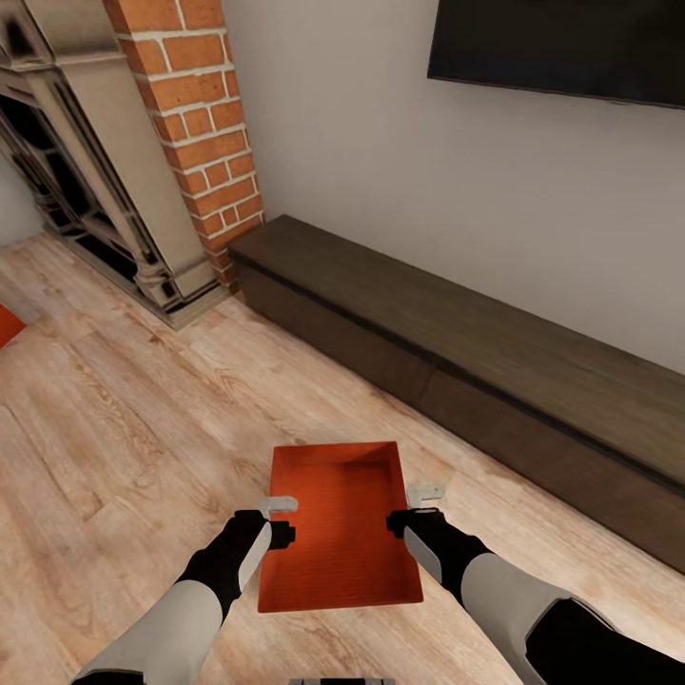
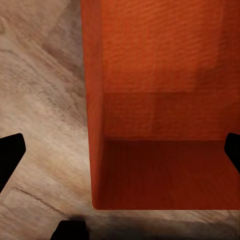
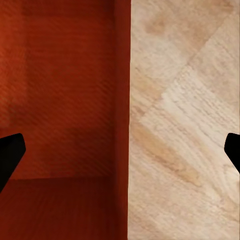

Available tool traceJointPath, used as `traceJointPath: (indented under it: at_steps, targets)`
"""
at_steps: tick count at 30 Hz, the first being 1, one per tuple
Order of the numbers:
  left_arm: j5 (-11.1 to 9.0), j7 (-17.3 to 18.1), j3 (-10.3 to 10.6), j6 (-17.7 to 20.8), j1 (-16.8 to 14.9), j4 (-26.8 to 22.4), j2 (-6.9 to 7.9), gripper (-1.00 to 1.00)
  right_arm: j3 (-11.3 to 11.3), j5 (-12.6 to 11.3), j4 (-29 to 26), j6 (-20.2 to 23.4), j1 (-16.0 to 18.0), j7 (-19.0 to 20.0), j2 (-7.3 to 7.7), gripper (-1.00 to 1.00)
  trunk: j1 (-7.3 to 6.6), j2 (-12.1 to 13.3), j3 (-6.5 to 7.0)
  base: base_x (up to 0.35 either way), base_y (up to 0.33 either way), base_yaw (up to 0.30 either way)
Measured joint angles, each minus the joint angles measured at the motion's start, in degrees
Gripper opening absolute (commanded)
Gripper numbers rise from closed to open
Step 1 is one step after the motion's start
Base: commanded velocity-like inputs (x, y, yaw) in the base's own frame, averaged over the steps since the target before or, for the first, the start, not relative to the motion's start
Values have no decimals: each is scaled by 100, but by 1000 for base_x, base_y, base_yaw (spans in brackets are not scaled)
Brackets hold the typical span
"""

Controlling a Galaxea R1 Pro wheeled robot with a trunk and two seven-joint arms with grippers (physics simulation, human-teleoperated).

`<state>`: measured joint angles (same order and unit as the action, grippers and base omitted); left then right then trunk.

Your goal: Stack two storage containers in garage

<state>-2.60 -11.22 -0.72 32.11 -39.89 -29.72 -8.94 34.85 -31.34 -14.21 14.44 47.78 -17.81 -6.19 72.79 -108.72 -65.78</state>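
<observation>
Closest to the robot, its two arms reach forward and down to a red-orange storage container that sits on the light wood plank floor of the living room. The left gripper is at the container's left wall and the right gripper is at its right wall. In each wrist view the dark fingers stand wide apart, spread on both sides of a wall of the bin, so both sets of fingers are released and not squeezing it. Past the container, a long low dark-brown cabinet runs along the white wall. Farther left stand the red brick chimney and the dark fireplace. A dark screen hangs high on the wall. A small orange bit peeks in at the far left edge; I cannot tell what it is.
</observation>
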Motion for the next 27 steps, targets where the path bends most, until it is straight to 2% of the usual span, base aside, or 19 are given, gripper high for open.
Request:
traceJointPath:
  at_steps: [6, 20, 27]
  targets:
    - [6, 0, 0, -1, 0, -25, 3, 100, 2, 0, 0, 0, 1, 0, 8, 100, 22, -42, -18, 0, 0, 0]
    - [7, 2, 0, -2, 0, -51, 9, 100, 3, 1, 0, 0, 0, 0, 25, 100, 330, -602, -269, 0, 0, 0]
    - [7, 8, 0, -2, 0, -66, 14, 100, 7, 1, 0, 0, 0, 0, 32, 100, 330, -603, -270, 0, 0, 0]
